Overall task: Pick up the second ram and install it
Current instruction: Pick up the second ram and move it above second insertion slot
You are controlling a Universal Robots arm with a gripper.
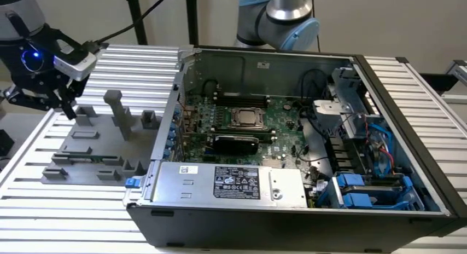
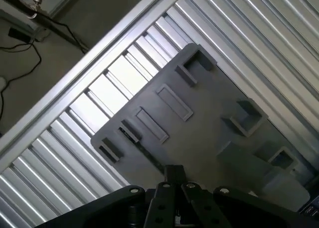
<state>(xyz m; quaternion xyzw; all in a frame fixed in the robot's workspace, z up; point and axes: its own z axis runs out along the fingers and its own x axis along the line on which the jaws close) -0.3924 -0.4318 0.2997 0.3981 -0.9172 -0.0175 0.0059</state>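
Observation:
The second ram (image 1: 86, 157) is a slim dark green strip lying in a slot near the front of the grey fixture plate (image 1: 104, 138), at the exterior view's left. In the wrist view the ram (image 2: 143, 149) shows as a thin dark line on the fixture plate (image 2: 209, 138). My gripper (image 1: 68, 110) hangs above the plate's far left corner, apart from the ram, and its fingers look shut with nothing between them. The wrist view has the gripper (image 2: 174, 174) over the plate. The motherboard (image 1: 286, 118) lies inside the open computer case (image 1: 292, 62), with black memory slots (image 1: 241, 97) behind the CPU socket (image 1: 246, 118).
Grey blocks and a tall post (image 1: 118, 114) rise from the fixture plate. The case's side wall (image 1: 169, 117) stands between the plate and the motherboard. A power supply (image 1: 226, 183) sits at the case front, blue drive brackets (image 1: 365, 191) at the right. A second arm's base (image 1: 281, 18) stands behind.

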